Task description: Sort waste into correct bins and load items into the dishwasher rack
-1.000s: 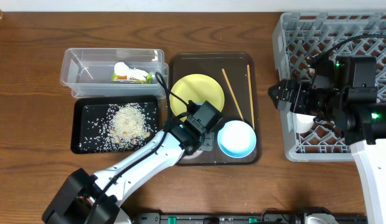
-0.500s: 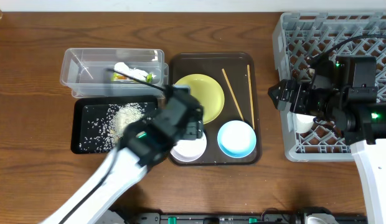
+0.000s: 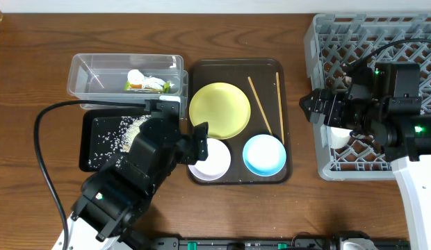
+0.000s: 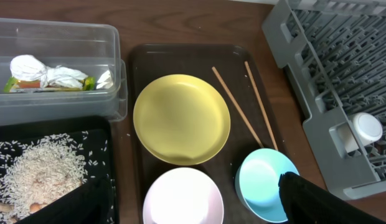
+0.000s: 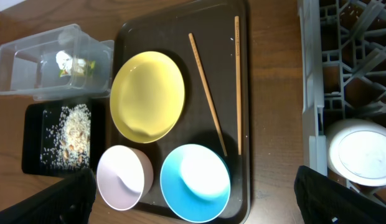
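Uncovered now, the white bowl [image 3: 209, 158] sits on the brown tray [image 3: 201, 69] just beside the blue bowl [image 3: 263, 154]. The left gripper [image 4: 190, 186] has drawn back and hangs high above the table, fingers spread wide, holding nothing. Over at the grey rack [image 3: 320, 42], the right gripper [image 5: 193, 186] gapes open too.

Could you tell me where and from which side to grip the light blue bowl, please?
Probably its rim, pinched from above with one finger inside and one outside. The light blue bowl stands upright and open-topped, so only the thin rim offers an edge. Take the near-right part: the chopsticks end by its far rim, and the white bowl crowds its left.
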